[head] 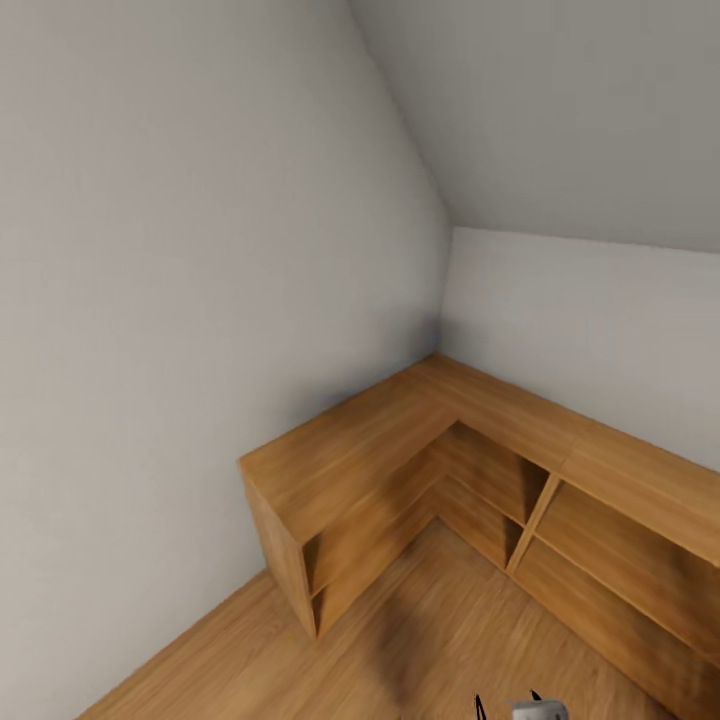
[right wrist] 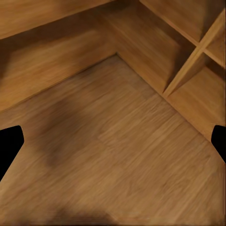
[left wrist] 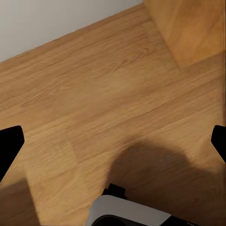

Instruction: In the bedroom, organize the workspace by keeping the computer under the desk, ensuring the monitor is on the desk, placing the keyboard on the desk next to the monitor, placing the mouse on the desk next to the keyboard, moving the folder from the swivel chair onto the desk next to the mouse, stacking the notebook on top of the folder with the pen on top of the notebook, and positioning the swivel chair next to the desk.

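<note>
No writing or labels readable anywhere. Head view: wooden corner shelf unit (head: 400, 450) against grey walls (head: 180, 300), right end cut off by frame edge; wood floor (head: 440, 640) in front. Small white-and-black robot part (head: 538, 709) at bottom edge, too cropped to identify.

Left gripper (left wrist: 113, 141): dark fingertips at frame edges, spread wide, holding nothing, over floor; white robot body part (left wrist: 127, 214) below.

Right gripper (right wrist: 113, 143): fingertips wide apart, holding nothing; shelf compartments (right wrist: 197, 56) seen close, divider visible.

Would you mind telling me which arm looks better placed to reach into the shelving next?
Right, tentatively: its open pincer faces the L-shaped wooden shelf unit; the left pincer faces mostly wooden floor.
</note>
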### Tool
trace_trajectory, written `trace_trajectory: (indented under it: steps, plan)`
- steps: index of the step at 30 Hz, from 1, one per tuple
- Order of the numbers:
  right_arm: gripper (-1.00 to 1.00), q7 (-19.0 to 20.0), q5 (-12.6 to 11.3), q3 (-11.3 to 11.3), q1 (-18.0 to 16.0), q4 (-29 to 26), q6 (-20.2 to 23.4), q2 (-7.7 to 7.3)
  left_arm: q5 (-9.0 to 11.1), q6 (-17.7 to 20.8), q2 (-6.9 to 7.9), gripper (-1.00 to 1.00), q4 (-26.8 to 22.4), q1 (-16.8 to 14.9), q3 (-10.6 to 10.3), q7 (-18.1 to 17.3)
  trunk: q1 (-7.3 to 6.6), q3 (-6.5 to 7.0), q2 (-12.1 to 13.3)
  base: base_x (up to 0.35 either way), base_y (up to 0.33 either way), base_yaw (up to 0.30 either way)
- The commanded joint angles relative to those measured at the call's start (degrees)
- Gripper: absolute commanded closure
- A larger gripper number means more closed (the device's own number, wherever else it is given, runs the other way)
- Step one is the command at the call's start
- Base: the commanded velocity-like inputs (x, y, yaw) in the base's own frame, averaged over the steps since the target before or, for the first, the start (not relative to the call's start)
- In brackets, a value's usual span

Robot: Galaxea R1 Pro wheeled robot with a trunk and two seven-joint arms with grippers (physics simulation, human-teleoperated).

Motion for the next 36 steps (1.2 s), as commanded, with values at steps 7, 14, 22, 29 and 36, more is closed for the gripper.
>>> trace_trajectory:
  steps: [7,14,22,29,36]
  plan:
    - [-1.00,-0.2,-0.5,0.5,-0.1,0.0,-0.1,0.00,0.2,0.1,0.05,-1.00,-0.1,0.0,-0.5,0.5,0.03,-0.12,-0.1,0.167,0.000,-0.299]
    - [-1.00,-0.2,-0.5,0.5,-0.1,0.0,-0.1,-0.01,0.2,0.3,-0.03,-1.00,-0.1,0.0,-1.0,0.5,0.03,-0.12,-0.1,0.281,0.000,-0.299]
    - [-1.00,-0.2,-0.5,0.5,-0.1,0.0,-0.1,-0.03,0.2,0.2,-0.04,-1.00,0.9,0.0,-1.9,0.5,0.03,-0.12,-0.1,0.051,0.000,-0.299]
    - [-1.00,-0.2,-0.5,0.5,-0.1,0.0,-0.1,0.02,0.2,0.2,-0.04,-1.00,1.2,0.0,-3.2,0.5,0.03,-0.12,-0.1,0.119,0.000,-0.299]
    - [-1.00,-0.2,-0.5,0.5,-0.1,0.0,-0.1,0.01,0.2,0.2,-0.04,-1.00,1.2,0.0,-3.2,0.4,0.03,-0.12,-0.1,0.191,0.000,-0.299]
